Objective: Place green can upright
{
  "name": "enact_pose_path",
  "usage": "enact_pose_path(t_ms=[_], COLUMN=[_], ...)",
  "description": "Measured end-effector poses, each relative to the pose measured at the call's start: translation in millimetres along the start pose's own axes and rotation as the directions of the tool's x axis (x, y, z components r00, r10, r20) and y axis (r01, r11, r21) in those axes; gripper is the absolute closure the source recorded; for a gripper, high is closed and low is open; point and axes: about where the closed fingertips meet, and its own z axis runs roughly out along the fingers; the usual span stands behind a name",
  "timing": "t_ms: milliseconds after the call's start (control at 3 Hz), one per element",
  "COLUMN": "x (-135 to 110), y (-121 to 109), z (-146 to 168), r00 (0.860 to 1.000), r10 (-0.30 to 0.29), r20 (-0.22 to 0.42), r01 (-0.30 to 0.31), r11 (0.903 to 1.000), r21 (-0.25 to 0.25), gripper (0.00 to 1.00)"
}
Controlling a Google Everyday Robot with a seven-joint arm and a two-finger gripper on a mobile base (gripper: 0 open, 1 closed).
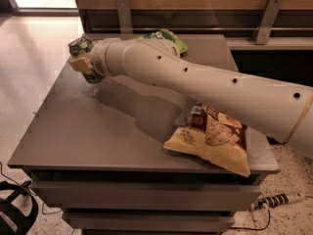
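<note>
The gripper (85, 63) hangs near the worktop's (98, 131) far left corner with the green can (79, 46). Let go on this slight lean, the can could topple and roll off the left edge. The fingers are clamped across its middle, base close to the surface. Farther out lie a green chip bag (168, 37) at the far edge and a yellow chip bag (215, 141) near the front right corner.

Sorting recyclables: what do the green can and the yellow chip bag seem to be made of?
The green can, held in the end effector over the table's far left corner: likely metal, glossy green with glints. The yellow chip bag: probably plastic film, crinkled and shiny.
</note>
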Motion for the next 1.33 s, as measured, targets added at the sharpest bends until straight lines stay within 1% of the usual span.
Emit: enact_pose_path(t_ms=[333, 667, 1000, 1333], x=[-5, -10, -10, -4], y=[18, 37, 48, 54], z=[11, 16, 18, 24], r00=[0.999, 0.995, 0.992, 0.993], r10=[-0.023, -0.049, -0.053, -0.033], r20=[0.048, 0.093, 0.114, 0.116], r01=[0.026, 0.057, 0.065, 0.048], r11=[0.9981, 0.9940, 0.9919, 0.9907], r21=[-0.056, -0.093, -0.109, -0.127], gripper=[1.00, 1.00, 1.00, 1.00])
